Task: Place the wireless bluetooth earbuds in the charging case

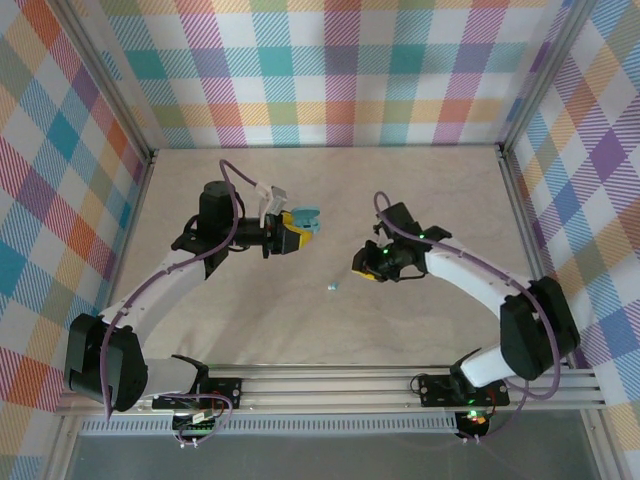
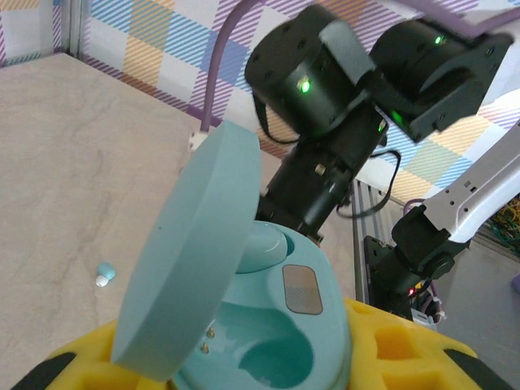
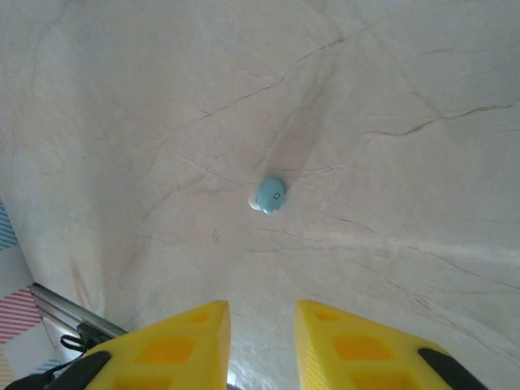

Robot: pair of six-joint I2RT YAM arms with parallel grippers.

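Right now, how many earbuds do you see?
1. The earbud lies loose on the table near the right claw. Others may sit hidden behind the open lid of the charging case in the left claw.

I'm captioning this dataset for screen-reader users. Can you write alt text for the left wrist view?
An open teal charging case, lid raised and its visible well empty, is held in the left gripper between yellow fingers. One tiny teal earbud lies on the pale table at left; the right arm looms behind.
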